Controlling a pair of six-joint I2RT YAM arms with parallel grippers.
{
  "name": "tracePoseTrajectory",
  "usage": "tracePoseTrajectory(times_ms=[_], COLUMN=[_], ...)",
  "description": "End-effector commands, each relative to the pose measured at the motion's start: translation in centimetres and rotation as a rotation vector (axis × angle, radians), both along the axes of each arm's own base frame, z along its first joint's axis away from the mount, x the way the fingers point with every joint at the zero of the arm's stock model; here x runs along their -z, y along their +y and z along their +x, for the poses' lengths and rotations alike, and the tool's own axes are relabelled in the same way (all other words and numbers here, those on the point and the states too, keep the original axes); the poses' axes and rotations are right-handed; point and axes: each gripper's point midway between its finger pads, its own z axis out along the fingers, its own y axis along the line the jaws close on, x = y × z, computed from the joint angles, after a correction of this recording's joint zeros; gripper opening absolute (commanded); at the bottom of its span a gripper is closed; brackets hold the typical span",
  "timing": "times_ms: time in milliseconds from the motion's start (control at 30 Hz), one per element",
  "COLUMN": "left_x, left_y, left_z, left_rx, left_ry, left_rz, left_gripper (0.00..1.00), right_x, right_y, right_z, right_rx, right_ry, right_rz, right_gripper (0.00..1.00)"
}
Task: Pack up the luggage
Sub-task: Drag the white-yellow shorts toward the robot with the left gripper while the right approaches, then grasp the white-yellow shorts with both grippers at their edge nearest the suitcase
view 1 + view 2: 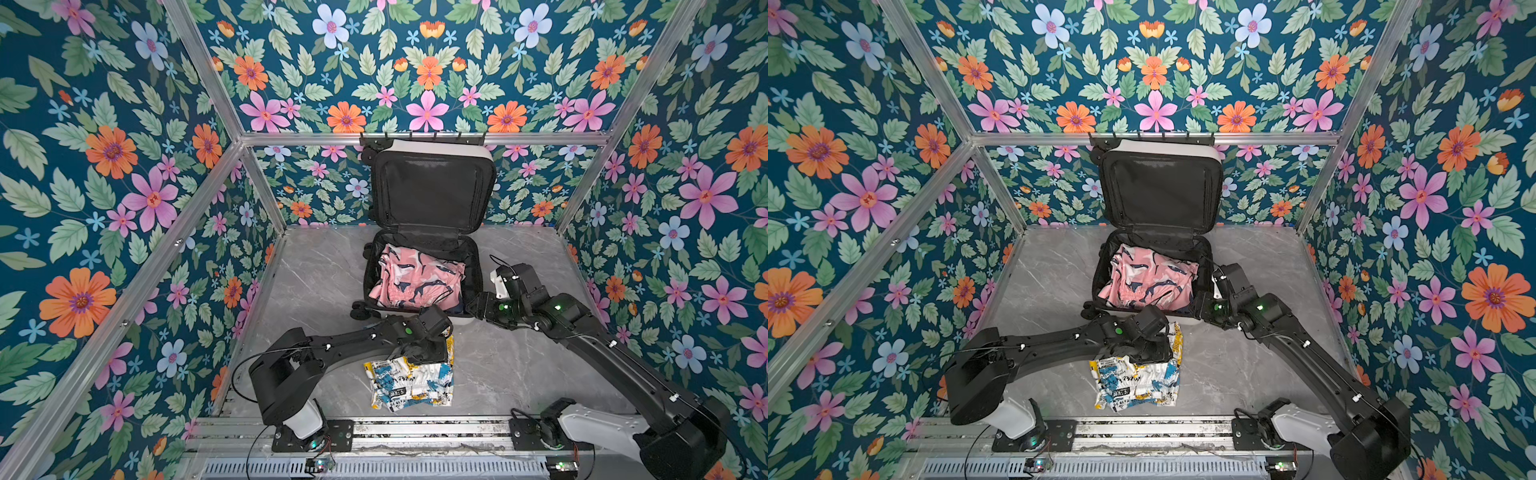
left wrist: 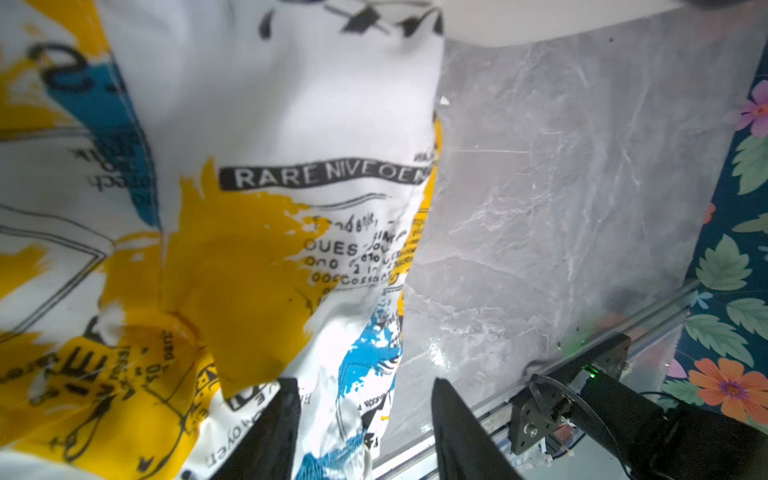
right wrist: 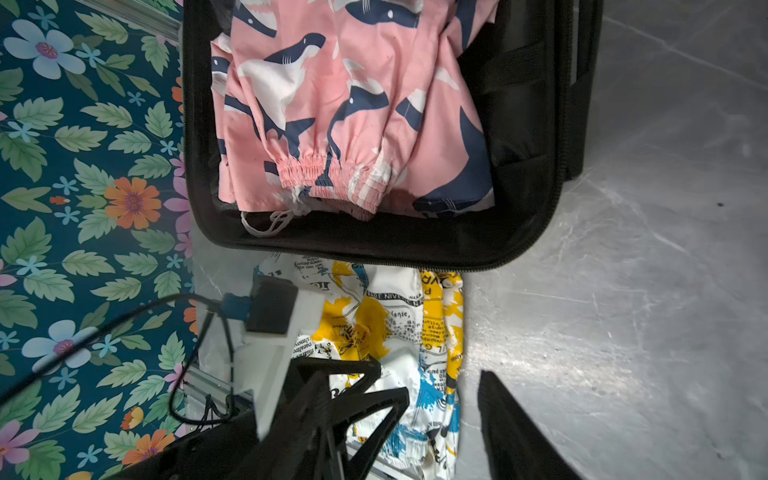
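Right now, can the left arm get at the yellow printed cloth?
Likely yes: the left tool hangs right over the yellow printed cloth, open, and nothing else covers the cloth.

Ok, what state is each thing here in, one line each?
White hard-shell suitcase with black lining, open, lid upright.
Pink shark-print fabric, crumpled inside the suitcase.
Yellow, white and blue printed fabric, bunched on the grey marble table, outside the suitcase.
Left gripper, fingers apart, over the printed fabric.
Right gripper, fingers apart, empty.
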Motion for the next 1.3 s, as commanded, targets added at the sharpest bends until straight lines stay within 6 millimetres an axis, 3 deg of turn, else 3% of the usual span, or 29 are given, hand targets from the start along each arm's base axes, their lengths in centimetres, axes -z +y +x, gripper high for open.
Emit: tracePoseTrajectory(times_ms=[0, 100, 233, 267, 300, 433, 533, 700, 867, 1100, 1267], left_x=[-2.0, -4.0, -5.9, -5.8, -5.5, -3.6, -1.8, 1.9, 2.4, 5.4, 5.7], left_y=[0.4, 2.1, 6.3, 7.4, 9.1, 15.2, 17.5, 18.0, 17.4, 17.2, 16.4], left_z=[0.4, 0.9, 2.5, 2.9, 3.5, 5.4, 5.6, 4.2, 4.3, 3.4, 3.6], left_rx=[0.038, 0.013, -0.094, -0.128, -0.181, -0.398, -0.497, -0.523, -0.518, -0.507, -0.483], left_ry=[-0.086, -0.158, -0.242, -0.244, -0.237, -0.214, -0.181, -0.118, -0.147, -0.098, -0.091], left_rz=[-0.021, -0.019, 0.021, 0.022, 0.028, 0.018, -0.011, -0.046, -0.139, -0.152, -0.166], left_gripper=[0.59, 0.62, 0.69, 0.75, 0.99, 0.99, 0.99, 0.99, 0.99, 0.97, 0.85], right_x=[0.5, 1.0, 2.3, 2.8, 3.4, 5.6, 7.0, 10.0, 12.4, 15.0, 16.0], right_y=[-0.1, 0.4, 1.5, 1.8, 2.2, 4.1, 5.5, 6.3, 6.0, 6.1, 6.0], right_z=[-0.9, -1.6, -2.3, -2.5, -2.7, -3.1, -3.5, -3.8, -4.1, -4.2, -4.5], right_rx=[0.006, -0.006, -0.023, -0.027, -0.034, -0.077, -0.119, -0.147, -0.154, -0.161, -0.154], right_ry=[0.031, 0.052, 0.093, 0.106, 0.121, 0.176, 0.205, 0.264, 0.289, 0.315, 0.331], right_rz=[0.018, 0.063, 0.146, 0.166, 0.182, 0.204, 0.185, 0.165, 0.129, 0.107, 0.094], right_gripper=[0.60, 0.64, 0.66, 0.66, 0.67, 0.67, 0.67, 0.68, 0.69, 0.69, 0.68])
